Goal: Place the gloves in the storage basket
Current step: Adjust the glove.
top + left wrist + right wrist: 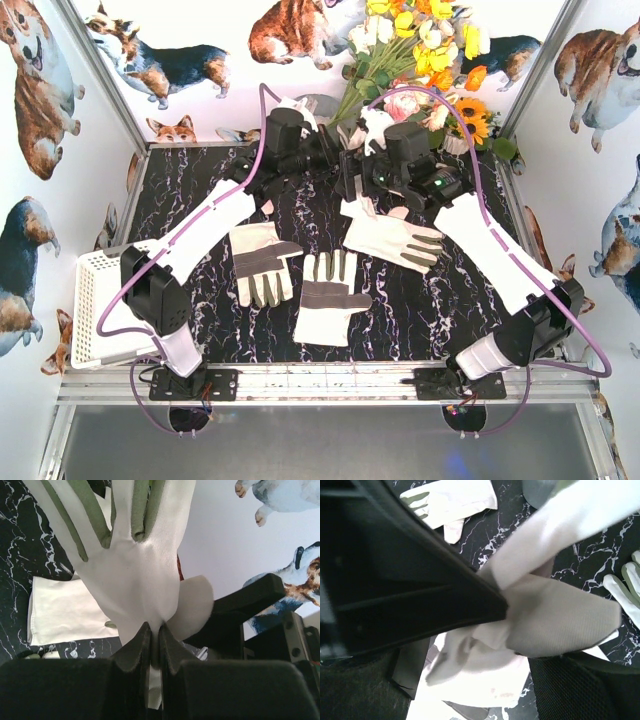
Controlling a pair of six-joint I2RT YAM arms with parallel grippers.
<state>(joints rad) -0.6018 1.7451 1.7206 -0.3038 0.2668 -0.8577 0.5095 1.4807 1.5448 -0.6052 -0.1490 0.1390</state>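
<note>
My left gripper (155,630) is shut on a cream-white glove (135,570) with olive-grey fingers, pinching it near the cuff; the glove stretches away from the jaws. In the top view both grippers meet at the back middle, left (335,150) and right (350,185). My right gripper (470,680) has its fingers wide apart, with the same glove's fabric (560,615) lying between them. Three more gloves lie flat on the black marble table: one at the left (262,262), one in the middle (330,295), one at the right (395,238). The white lattice storage basket (95,300) stands at the left edge.
A bunch of artificial flowers (420,50) stands at the back behind the grippers. White walls with corgi prints enclose the table on three sides. Another white glove (65,612) lies on the table under the left gripper. Purple cables loop over both arms.
</note>
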